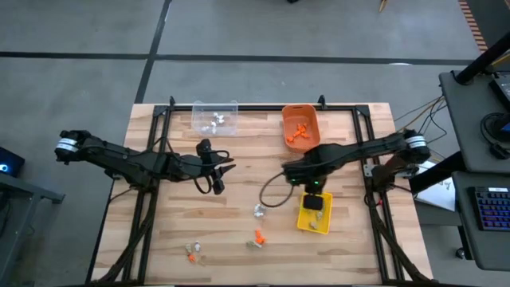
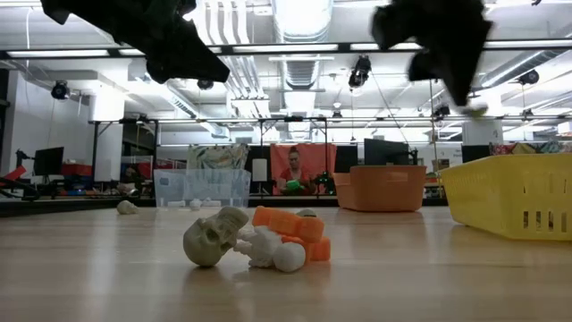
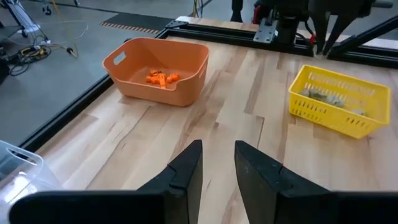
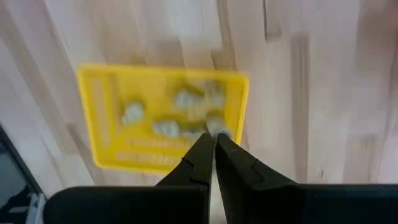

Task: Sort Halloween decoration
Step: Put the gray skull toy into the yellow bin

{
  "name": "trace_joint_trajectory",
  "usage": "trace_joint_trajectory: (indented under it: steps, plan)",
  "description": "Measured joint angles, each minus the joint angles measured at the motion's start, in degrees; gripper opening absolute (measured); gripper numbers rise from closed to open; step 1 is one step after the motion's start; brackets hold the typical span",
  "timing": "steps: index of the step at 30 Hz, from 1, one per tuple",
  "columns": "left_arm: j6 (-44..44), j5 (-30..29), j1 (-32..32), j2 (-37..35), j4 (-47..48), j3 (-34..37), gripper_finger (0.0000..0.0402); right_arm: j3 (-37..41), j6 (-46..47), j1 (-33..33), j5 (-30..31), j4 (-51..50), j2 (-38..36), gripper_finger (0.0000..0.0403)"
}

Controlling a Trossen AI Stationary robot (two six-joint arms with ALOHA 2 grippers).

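Small Halloween trinkets lie loose on the wooden table: a silvery one [image 1: 259, 211], an orange one [image 1: 256, 237] and a pair [image 1: 192, 253] near the front edge. The low view shows a tan skull [image 2: 214, 237], an orange piece [image 2: 290, 224] and a white piece [image 2: 277, 255] close together. My right gripper [image 4: 214, 138] hangs shut above the yellow bin [image 4: 99, 124], a pale trinket [image 2: 477, 109] at its tips. My left gripper [image 3: 217, 155] hovers open and empty, left of the table's middle [image 1: 217, 177]. My right gripper points down from above, its two fingertips closed on a small pale trinket [image 2: 477, 109] that shows just below them in the low view. The trinket is lifted clear, above the yellow bin. Which part of it is pinched is too small to see.
Along the far edge stand a clear bin [image 1: 215, 117] with white pieces and an orange bin [image 1: 300, 127] with orange pieces. The yellow bin [image 1: 313, 214] at the right holds several tan-grey pieces. Bare wood lies between the arms. A person sits in the room behind the table [image 2: 293, 174].
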State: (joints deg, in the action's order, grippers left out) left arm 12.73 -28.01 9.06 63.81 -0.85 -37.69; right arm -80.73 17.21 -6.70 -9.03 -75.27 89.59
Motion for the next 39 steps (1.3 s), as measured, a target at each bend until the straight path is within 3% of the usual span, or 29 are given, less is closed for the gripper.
trace_joint_trajectory:
  steps: [7,14,22,30,34,39]
  plan:
    - [0.28,0.02,0.00,0.02,0.05,0.00,0.0076,13.65,5.37,-4.00,-0.37,10.23,-5.28,0.0013]
    - [1.01,0.02,0.00,0.02,0.03,0.00,0.0076,17.77,3.78,-3.54,0.81,13.37,-6.24,0.0027]
    - [7.24,0.07,0.00,0.02,1.03,0.00,0.0076,15.48,-10.59,-1.43,8.19,28.59,-6.76,0.0028]
    - [13.17,-0.34,0.00,0.02,6.78,0.00,0.0076,17.97,-24.11,1.53,8.64,50.70,-6.76,0.0028]
    - [15.65,-6.02,0.00,0.02,8.67,0.00,0.0076,19.57,-29.70,4.53,8.68,62.30,-6.76,0.0028]
    - [15.97,-7.37,0.00,0.02,8.81,0.00,0.0076,19.65,-30.77,8.91,8.78,68.07,-6.70,0.0028]
